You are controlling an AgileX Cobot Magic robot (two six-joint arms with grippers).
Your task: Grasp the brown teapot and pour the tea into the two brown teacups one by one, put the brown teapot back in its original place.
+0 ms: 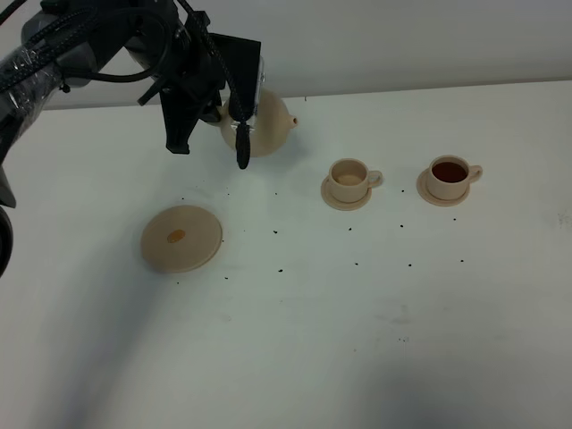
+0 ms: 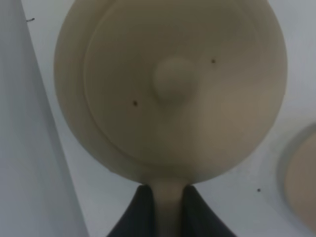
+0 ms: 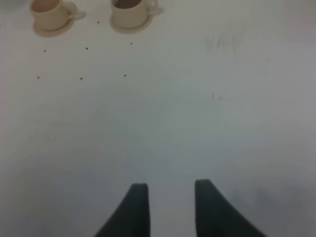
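Beige-tan ceramic, squat and round with its knobbed lid on, the brown teapot (image 1: 261,125) is upper left of centre in the high view, spout toward the cups, its handle (image 2: 167,215) pinched by the left tool (image 2: 168,192). One pour looks done — the far-right teacup (image 1: 449,177) holds dark tea; the middle teacup (image 1: 349,180) shows none. Left to do: that pour, then the return to the bare saucer (image 1: 181,238) at lower left. The right tool (image 3: 168,190) hangs spread and empty over the desk (image 3: 197,123).

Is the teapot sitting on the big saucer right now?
No, the big saucer has nothing standing on it; the teapot is apart from it, gripped by its handle in the left gripper.
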